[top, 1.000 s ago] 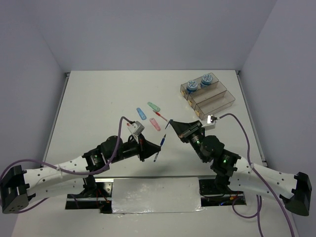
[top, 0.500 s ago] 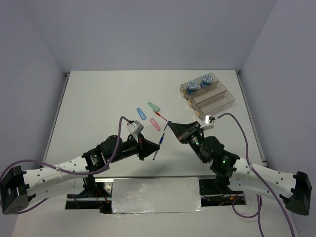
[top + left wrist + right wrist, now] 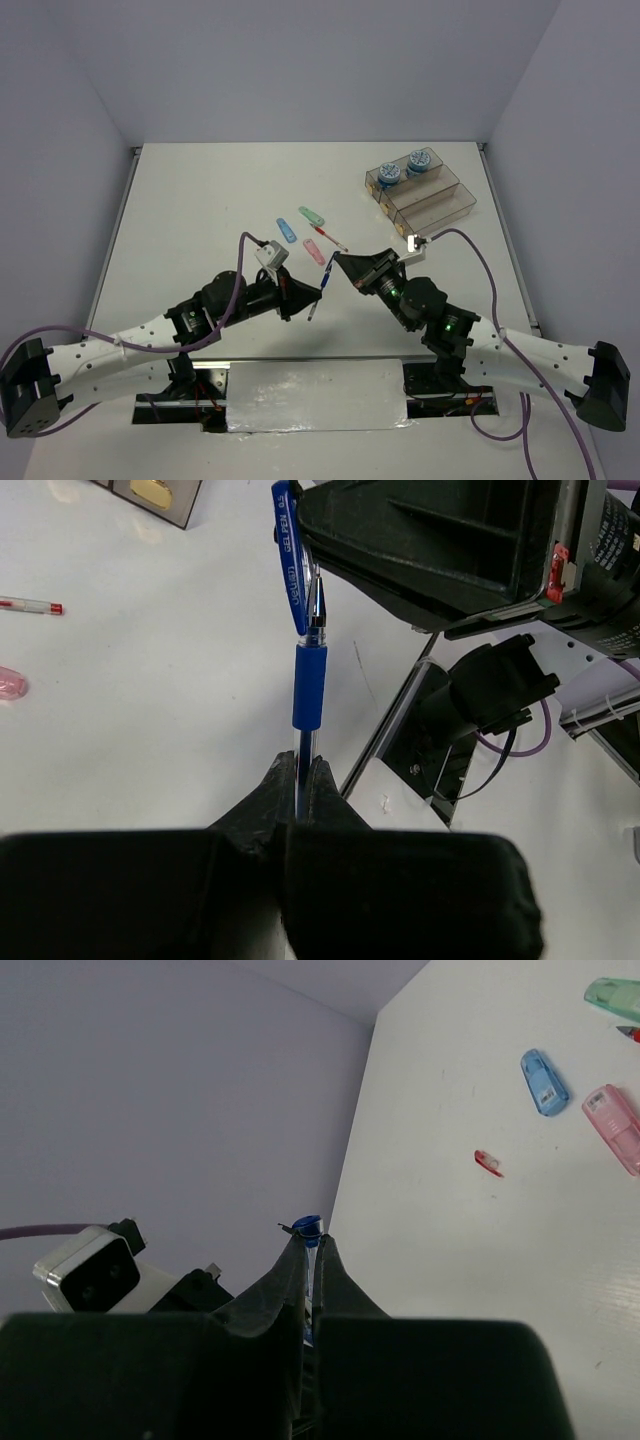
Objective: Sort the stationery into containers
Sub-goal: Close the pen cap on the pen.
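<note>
A blue pen (image 3: 322,290) hangs above the table between both arms. My left gripper (image 3: 317,293) is shut on its clear barrel (image 3: 300,750). My right gripper (image 3: 334,264) is shut on its cap end (image 3: 309,1226), a few centimetres from the left one's fingertips. On the table beyond lie a red pen (image 3: 328,238), a blue flat piece (image 3: 286,230), a green one (image 3: 312,215), a pink one (image 3: 314,252) and a tiny red bit (image 3: 488,1161). The containers (image 3: 440,205) stand at the far right. Two tape rolls (image 3: 390,175) sit in the farthest bin.
The white walls close in the table at the back and sides. Purple cables loop from both wrists. A metal plate (image 3: 315,392) lies between the arm bases at the near edge. The left wrist camera housing (image 3: 88,1268) shows in the right wrist view.
My right gripper has moved slightly left and nearer, still shut on the pen's cap end. The left gripper and the pen have shifted only slightly.
</note>
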`<state>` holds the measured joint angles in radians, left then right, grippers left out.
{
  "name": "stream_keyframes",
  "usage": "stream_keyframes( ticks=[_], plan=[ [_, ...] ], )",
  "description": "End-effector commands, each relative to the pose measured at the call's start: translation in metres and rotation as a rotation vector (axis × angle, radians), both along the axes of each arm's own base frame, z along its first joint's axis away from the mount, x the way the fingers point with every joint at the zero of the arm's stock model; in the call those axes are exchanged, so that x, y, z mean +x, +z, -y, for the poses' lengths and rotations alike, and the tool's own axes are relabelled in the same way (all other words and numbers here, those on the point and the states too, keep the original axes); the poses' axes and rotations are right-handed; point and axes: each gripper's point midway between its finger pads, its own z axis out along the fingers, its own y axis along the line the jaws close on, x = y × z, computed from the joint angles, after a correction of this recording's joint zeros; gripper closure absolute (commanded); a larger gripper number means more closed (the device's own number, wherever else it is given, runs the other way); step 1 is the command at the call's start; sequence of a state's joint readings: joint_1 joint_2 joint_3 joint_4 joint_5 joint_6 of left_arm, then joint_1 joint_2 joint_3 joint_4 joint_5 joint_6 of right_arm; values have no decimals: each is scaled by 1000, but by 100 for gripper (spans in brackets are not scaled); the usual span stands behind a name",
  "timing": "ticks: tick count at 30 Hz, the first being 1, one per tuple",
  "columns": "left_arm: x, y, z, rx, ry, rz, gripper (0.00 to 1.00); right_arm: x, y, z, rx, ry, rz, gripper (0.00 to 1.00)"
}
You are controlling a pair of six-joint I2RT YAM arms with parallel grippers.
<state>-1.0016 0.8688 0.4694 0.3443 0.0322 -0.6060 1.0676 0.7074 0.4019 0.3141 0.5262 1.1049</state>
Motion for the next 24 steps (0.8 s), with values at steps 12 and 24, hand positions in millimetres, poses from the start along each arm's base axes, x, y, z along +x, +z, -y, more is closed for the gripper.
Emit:
stream_keyframes(
  ticks=[12, 24],
  plan=[
    [0, 19, 4, -68, -29, 36, 100, 8, 30, 11, -16, -80, 77, 100],
    [3, 18, 10, -51, -32, 31, 100, 5, 34, 6, -13, -55, 88, 100]
  ],
)
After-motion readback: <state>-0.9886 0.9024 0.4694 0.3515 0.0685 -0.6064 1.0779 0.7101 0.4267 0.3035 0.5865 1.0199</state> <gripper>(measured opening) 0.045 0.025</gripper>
